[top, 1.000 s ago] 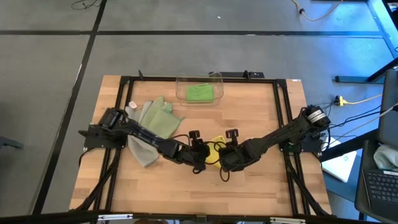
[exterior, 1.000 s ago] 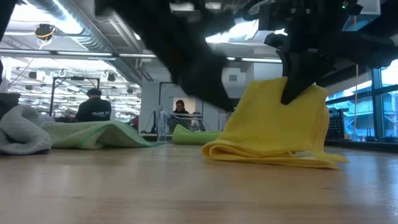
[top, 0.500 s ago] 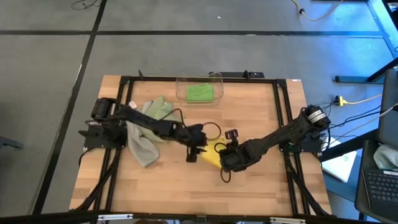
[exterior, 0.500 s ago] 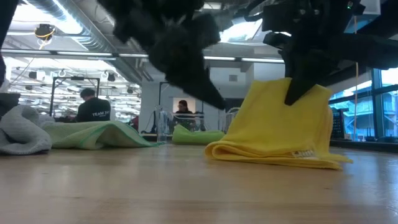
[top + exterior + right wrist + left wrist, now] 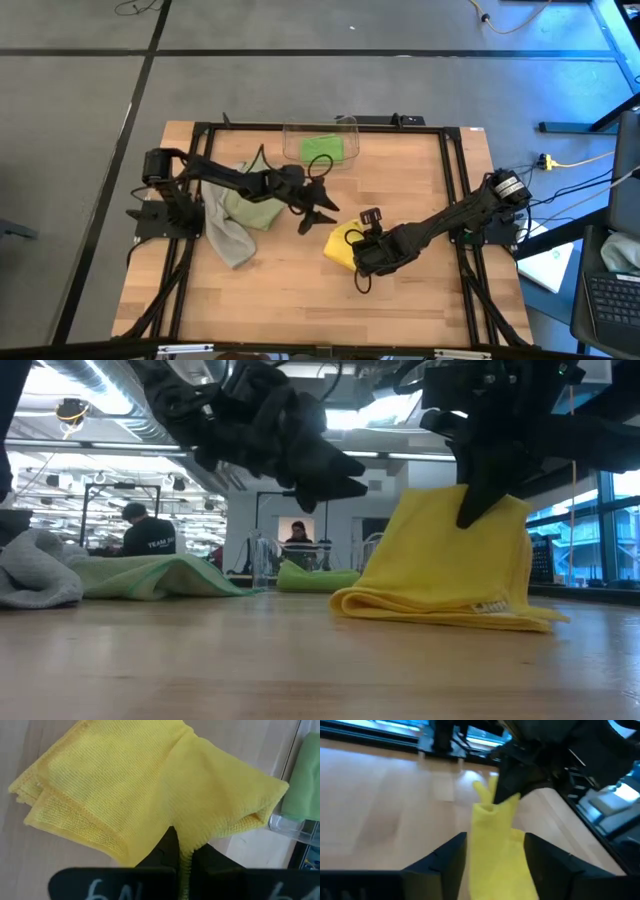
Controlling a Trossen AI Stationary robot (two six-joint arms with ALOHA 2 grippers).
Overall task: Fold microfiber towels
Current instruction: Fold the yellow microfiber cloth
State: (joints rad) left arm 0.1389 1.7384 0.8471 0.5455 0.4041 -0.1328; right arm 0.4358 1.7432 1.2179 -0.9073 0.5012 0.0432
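The yellow towel [image 5: 343, 245] lies folded near the table's middle, one side raised. My right gripper [image 5: 363, 244] is shut on that raised side. My left gripper [image 5: 320, 214] hangs open and empty in the air, just beyond and slightly left of the yellow towel. The pale sage green towel [image 5: 257, 197] and the grey towel [image 5: 226, 238] lie crumpled at the table's left, under my left arm. The bright green towel [image 5: 321, 148] lies in the clear bin [image 5: 346, 124] at the far edge. My right gripper pinches the yellow towel's raised edge [image 5: 186, 839] between its two fingers, which come slanting from above on the table's right side. The held part rises like a tent to the fingers [image 5: 484, 488]. The folded lower part [image 5: 430, 608] lies on the table.
Black frame rails [image 5: 455, 180] run along the table's left, right and far sides. Bare wood lies toward the near edge [image 5: 300, 310]. In the low view, people [image 5: 150, 530] show in the room beyond the table.
My left gripper has drawn back from the yellow towel, going up and toward the table's far edge. The yellow towel has stayed folded on the table, held at its raised side by my right gripper.
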